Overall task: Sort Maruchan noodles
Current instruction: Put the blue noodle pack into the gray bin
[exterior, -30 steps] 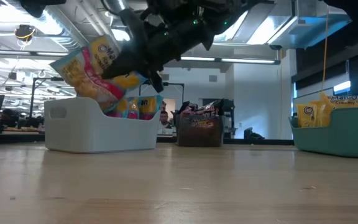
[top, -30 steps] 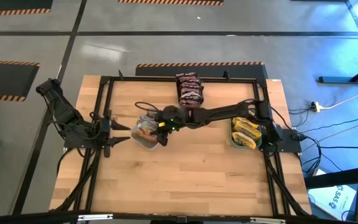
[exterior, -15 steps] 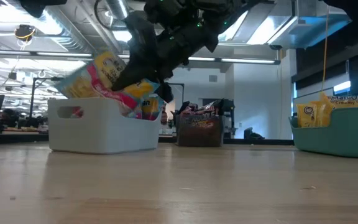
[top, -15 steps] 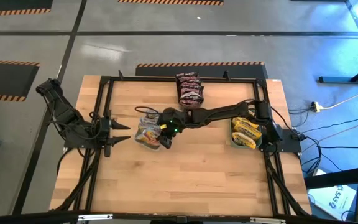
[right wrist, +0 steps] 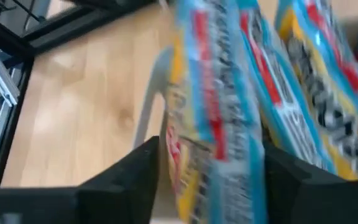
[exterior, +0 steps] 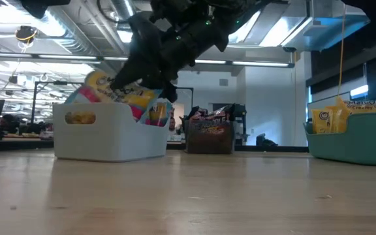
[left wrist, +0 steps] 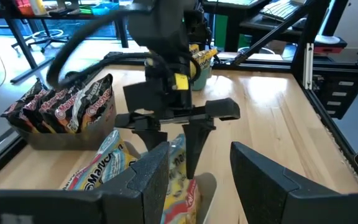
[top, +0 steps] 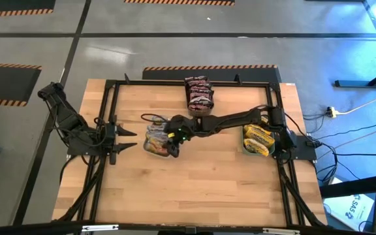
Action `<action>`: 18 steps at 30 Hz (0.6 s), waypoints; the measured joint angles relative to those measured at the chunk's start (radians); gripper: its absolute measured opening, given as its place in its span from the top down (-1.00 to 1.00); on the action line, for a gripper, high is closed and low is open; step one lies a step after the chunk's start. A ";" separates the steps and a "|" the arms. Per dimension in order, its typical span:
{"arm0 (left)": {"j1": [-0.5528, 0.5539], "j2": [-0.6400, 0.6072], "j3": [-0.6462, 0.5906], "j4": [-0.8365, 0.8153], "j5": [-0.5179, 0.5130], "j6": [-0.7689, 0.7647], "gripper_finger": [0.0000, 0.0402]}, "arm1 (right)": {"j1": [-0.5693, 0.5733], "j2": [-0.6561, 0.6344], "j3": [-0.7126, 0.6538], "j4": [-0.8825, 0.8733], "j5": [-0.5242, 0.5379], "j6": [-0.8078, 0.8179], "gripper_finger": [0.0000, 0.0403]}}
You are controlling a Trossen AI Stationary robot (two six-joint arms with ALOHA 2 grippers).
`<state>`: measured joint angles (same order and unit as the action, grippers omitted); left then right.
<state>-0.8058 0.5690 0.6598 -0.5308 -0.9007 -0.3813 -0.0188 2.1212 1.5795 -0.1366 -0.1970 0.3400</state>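
A pale bin (top: 150, 145) at the table's centre left holds light-coloured Maruchan noodles with blue, pink and yellow print (exterior: 113, 91). My right gripper (top: 171, 146) reaches over this bin, slanting down, fingers apart. One such packet (right wrist: 216, 118) stands on edge between them, its lower part down in the bin. My left gripper (top: 120, 134) waits open at the table's left side, just left of the bin and apart from it, with nothing between its fingers (left wrist: 148, 180). My right gripper's fingers (right wrist: 132, 180) flank the upper end of the upright packet (right wrist: 197, 155), coming slanting down from the table's right side. The packet is blurred in the wrist view. I cannot tell whether either finger touches it.
A bin of dark red-orange packets (top: 199, 94) stands at the far middle. A teal bin of yellow packets (top: 258, 138) stands at the right, under the right arm's base. The near half of the wooden table (top: 188, 189) is bare. A black frame (top: 109, 104) rims the work area.
My right gripper has tipped further downward over the pale bin. The packet, which stuck out tilted above the bin's rim toward the table's left, has sunk into the bin and stands steeper. The bin has shifted slightly.
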 joint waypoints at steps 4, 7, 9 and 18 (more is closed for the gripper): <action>0.000 0.000 0.000 0.000 0.000 0.000 0.19 | 0.010 0.000 0.000 0.071 0.003 -0.061 -0.17; 0.000 0.000 0.000 0.000 0.000 0.000 0.19 | 0.013 0.000 0.000 0.119 -0.015 -0.084 -0.22; 0.000 0.000 0.000 0.000 0.000 0.000 0.19 | 0.013 0.000 0.000 0.134 -0.023 -0.099 -0.23; 0.000 0.007 0.000 0.000 0.000 0.000 0.19 | 0.025 0.002 -0.001 0.220 -0.001 -0.213 -0.10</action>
<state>-0.8057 0.5761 0.6598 -0.5304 -0.9008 -0.3809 0.0064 2.1235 1.5784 0.0838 -0.1985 0.1271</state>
